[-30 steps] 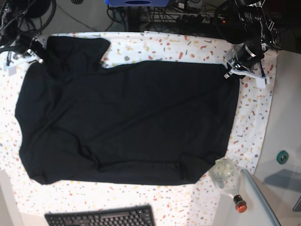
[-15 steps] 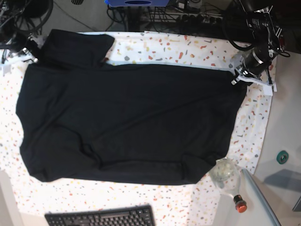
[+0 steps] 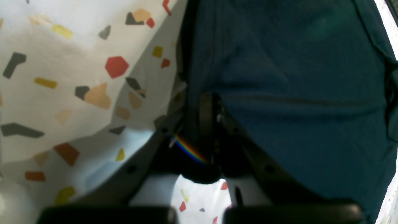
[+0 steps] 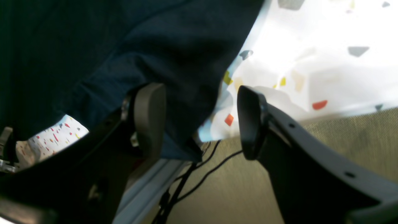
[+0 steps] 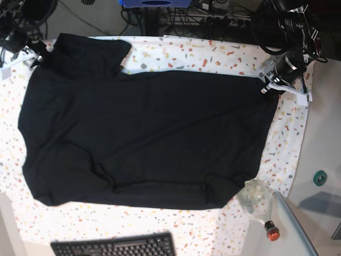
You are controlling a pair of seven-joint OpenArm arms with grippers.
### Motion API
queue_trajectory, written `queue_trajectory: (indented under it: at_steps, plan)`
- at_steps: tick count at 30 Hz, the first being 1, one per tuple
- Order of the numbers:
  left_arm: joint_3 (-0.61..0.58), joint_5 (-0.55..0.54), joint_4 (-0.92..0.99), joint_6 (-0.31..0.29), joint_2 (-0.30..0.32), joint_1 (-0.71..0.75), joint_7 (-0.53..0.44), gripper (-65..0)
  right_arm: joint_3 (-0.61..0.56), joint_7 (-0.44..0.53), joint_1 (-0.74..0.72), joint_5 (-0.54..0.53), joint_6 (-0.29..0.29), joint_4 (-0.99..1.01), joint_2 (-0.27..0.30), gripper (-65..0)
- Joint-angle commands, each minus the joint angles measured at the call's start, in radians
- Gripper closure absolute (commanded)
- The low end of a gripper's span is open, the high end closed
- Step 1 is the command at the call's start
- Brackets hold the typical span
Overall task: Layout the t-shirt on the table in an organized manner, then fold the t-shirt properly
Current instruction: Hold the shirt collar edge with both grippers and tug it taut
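The black t-shirt (image 5: 144,133) lies spread flat across the speckled table (image 5: 213,53), one sleeve at the far left corner. At the shirt's far right corner my left gripper (image 5: 265,88) is shut on the hem; in the left wrist view the jaws (image 3: 206,105) pinch the dark cloth's (image 3: 295,77) edge just above the tablecloth (image 3: 62,77). My right gripper (image 5: 36,56) is at the far left sleeve. In the right wrist view it (image 4: 200,119) stands open, the cloth (image 4: 155,46) lying below the fingers.
A black keyboard (image 5: 114,246) sits at the front edge. A clear bottle (image 5: 258,200) with a red cap lies at the front right corner. Cables and equipment (image 5: 213,16) crowd the back. The table's back edge and the floor (image 4: 342,140) lie just past my right gripper.
My right gripper has opened and let go of the sleeve corner. The left gripper keeps its grip, and the shirt lies slightly more stretched.
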State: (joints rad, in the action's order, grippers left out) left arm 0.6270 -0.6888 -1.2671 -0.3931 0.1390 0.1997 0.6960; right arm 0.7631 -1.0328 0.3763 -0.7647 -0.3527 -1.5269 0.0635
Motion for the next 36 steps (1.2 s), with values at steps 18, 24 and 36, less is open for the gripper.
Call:
queue_trajectory:
  at_steps: [18, 24, 36]
  plan:
    - [0.008, -0.015, -0.018, -0.008, 0.014, -0.001, -0.017, 0.0, -0.1, 0.087, -0.03, -0.023, -0.022, 0.147, 0.026, -20.4]
    - [0.003, -0.015, -0.026, -0.008, 0.017, 0.017, -0.016, 0.0, -0.107, 0.096, -0.009, -0.025, -0.022, 0.145, 0.032, 0.0]
    - [0.001, -0.007, -0.124, -0.008, 0.02, 0.096, 0.011, 0.0, -0.098, 0.096, 0.102, -0.023, -0.018, -0.11, 0.025, 0.0]
